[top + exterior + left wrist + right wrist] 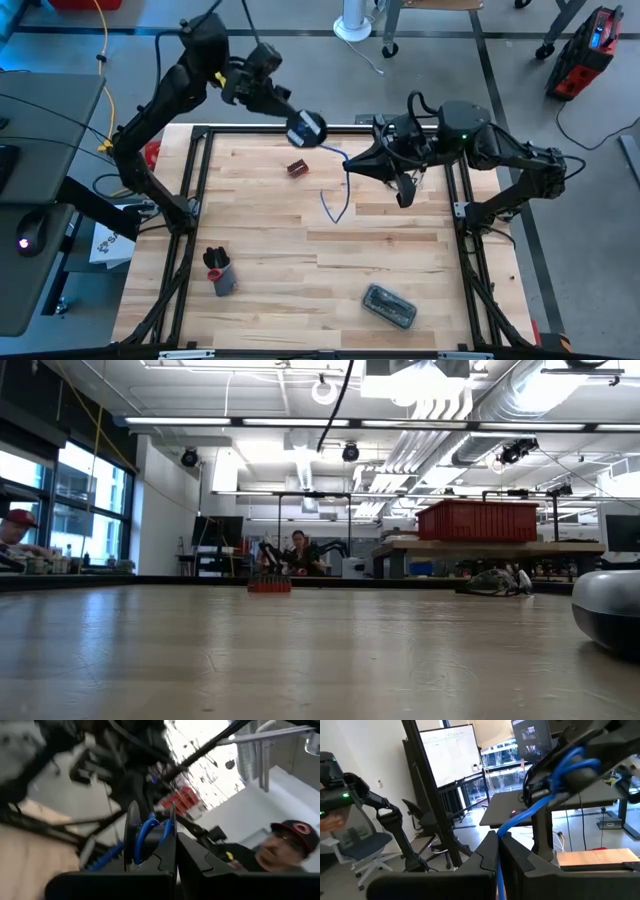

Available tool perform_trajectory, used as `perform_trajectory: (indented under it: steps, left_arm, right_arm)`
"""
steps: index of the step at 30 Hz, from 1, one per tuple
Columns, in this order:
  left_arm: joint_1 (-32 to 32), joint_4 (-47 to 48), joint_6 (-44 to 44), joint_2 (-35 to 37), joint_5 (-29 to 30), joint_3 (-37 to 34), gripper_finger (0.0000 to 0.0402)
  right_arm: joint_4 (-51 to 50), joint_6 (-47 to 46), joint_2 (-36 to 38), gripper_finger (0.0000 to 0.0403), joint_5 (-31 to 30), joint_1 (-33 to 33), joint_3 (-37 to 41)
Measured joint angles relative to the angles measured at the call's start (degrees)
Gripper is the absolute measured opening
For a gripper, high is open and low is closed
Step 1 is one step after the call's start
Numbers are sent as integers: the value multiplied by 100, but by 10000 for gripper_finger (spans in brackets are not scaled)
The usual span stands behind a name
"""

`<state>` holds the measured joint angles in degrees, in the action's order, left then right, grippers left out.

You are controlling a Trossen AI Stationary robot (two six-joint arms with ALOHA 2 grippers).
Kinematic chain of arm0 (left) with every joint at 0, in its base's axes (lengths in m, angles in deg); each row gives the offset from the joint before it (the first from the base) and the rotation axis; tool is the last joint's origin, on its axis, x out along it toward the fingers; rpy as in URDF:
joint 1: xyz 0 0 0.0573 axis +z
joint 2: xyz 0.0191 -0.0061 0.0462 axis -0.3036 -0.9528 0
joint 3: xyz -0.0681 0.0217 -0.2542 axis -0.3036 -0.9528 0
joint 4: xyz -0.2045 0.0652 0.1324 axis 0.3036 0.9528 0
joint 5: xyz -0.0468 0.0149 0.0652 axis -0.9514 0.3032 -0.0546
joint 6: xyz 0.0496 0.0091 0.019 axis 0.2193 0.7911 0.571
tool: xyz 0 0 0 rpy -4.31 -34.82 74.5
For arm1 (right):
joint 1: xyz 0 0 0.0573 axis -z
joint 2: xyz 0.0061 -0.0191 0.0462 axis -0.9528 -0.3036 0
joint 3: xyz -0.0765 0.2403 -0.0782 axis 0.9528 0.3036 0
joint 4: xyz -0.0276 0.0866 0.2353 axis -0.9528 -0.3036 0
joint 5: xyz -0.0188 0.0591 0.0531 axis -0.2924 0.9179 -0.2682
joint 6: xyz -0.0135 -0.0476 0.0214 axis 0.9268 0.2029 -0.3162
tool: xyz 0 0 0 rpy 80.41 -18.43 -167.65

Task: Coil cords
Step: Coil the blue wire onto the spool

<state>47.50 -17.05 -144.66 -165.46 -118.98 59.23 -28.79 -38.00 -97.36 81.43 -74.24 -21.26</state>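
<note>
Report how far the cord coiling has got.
Done: several turns of the blue cord already sit on the black reel.
In hand: the left gripper holds the reel above the table's far edge; the right gripper is shut on the cord, which runs between them.
Left: a loose tail of cord hangs from the right gripper, not yet wound.

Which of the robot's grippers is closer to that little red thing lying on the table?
The left. The left gripper, shut on the reel, hangs just beyond the small red object. The right gripper, shut on the blue cord, is farther off to its side.
</note>
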Motion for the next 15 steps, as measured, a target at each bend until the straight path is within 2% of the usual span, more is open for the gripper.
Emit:
perform_trajectory:
  steps: [7,15]
  left_arm:
    - [-346,748,-284,-79,-174,0,0]
    - [-879,830,-966,-285,-321,0,0]
  right_arm:
    - [-28,0,0,0,22,0,0]
    - [-119,2,0,0,45,2,0]
